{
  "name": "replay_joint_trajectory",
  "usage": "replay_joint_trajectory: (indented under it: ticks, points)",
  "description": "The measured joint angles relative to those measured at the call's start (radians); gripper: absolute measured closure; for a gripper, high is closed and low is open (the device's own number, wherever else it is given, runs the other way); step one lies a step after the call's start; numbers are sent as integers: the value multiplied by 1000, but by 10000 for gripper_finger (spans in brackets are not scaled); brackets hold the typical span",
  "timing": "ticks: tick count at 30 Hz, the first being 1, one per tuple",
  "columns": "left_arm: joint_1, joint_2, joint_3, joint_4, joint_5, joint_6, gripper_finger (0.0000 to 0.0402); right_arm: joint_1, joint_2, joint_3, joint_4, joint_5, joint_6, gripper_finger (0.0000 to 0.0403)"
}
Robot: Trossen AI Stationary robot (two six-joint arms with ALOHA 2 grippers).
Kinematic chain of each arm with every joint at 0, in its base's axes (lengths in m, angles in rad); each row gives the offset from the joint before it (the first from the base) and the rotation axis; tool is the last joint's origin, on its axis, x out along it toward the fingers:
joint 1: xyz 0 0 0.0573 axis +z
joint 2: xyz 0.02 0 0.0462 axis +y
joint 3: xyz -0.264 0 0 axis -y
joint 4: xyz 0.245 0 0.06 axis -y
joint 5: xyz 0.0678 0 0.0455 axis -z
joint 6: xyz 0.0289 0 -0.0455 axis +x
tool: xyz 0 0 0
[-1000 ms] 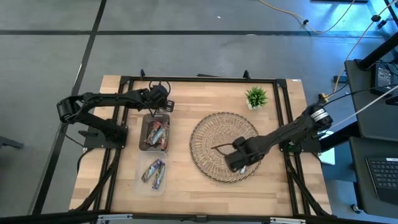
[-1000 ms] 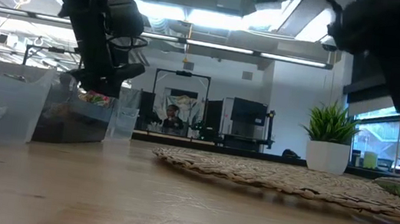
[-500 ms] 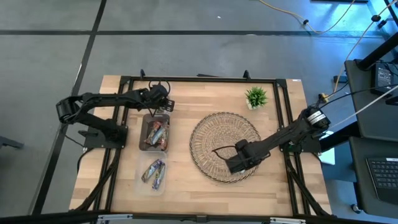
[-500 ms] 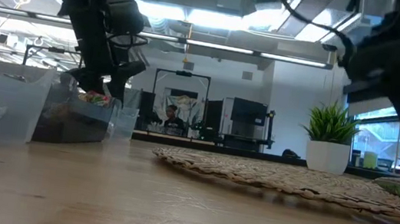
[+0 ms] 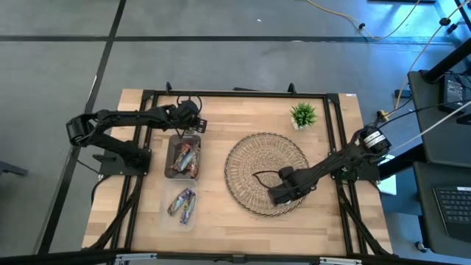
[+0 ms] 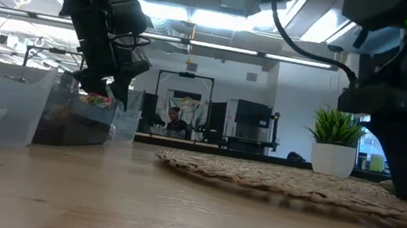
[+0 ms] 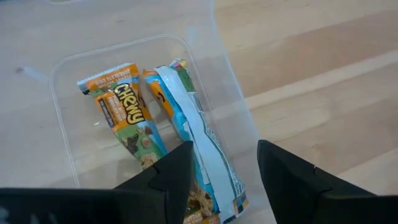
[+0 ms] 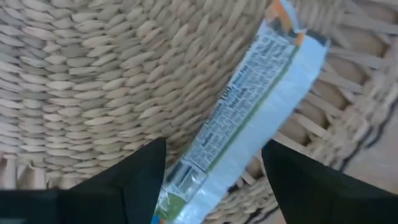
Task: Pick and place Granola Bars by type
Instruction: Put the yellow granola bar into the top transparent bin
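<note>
Your right gripper [image 8: 211, 180] has its fingers [image 8: 140, 177] spread, a bar [image 8: 249, 118] lying between them on the mat [image 8: 93, 74]; your left gripper [image 7: 217, 180] hangs open above the bin [image 7: 62, 124].

"Chewy" reads clear in white letters on the orange-and-green granola bar [image 7: 127, 121] lying in the clear bin [image 7: 62, 118]. Fine print on the bar [image 8: 249, 118] on the wicker mat [image 8: 93, 81] stays unreadable.
</note>
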Motion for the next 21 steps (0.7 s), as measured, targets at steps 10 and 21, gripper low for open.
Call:
replay_joint_trajectory:
  ticks: [10, 21]
  points:
    - [0, 0, 0, 0, 0, 26, 229, -2, -7, -62, 150, 1, 15, 136]
    - [0, 0, 0, 0, 0, 26, 232, -2, -3, -50, 136, 1, 11, 187]
